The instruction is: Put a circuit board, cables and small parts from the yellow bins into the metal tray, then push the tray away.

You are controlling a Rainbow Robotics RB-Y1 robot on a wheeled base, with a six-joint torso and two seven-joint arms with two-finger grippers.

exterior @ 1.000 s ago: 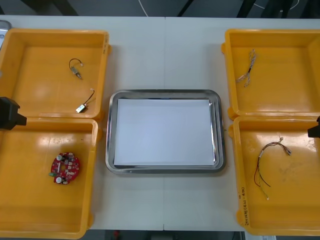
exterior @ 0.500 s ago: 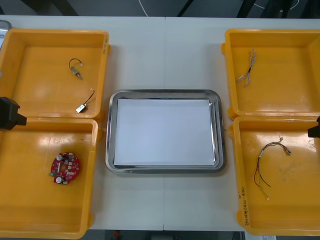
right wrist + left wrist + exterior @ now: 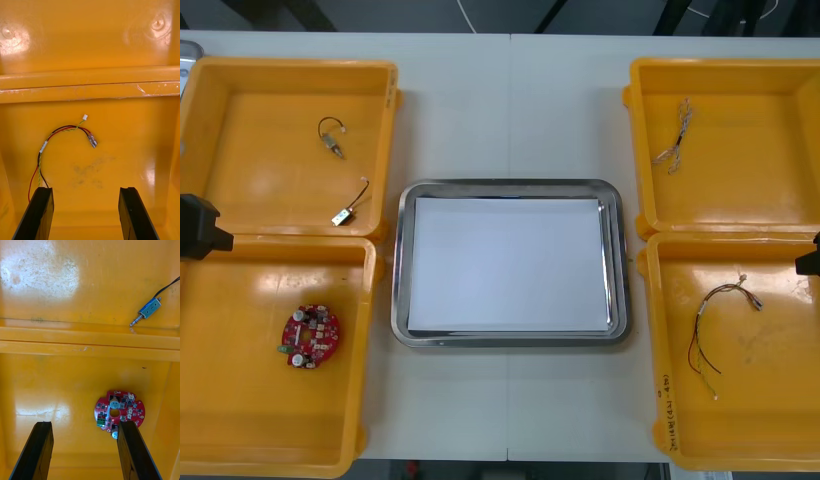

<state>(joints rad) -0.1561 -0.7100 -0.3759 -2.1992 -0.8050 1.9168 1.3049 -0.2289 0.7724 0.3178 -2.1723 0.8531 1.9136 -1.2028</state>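
Nothing moved, left hand (image 3: 84, 450) fingers apart near round red circuit board (image 3: 119, 414), right hand (image 3: 84, 212) apart near cable (image 3: 67, 127).

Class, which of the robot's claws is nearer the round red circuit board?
Left. The left claw hangs open over the circuit board, which lies by one finger. The right claw is open over the red and yellow cable, across the metal tray.

Light table (image 3: 480, 110), a thin seam (image 3: 510, 120) down its middle — dark floor (image 3: 410, 15) beyond the far edge.
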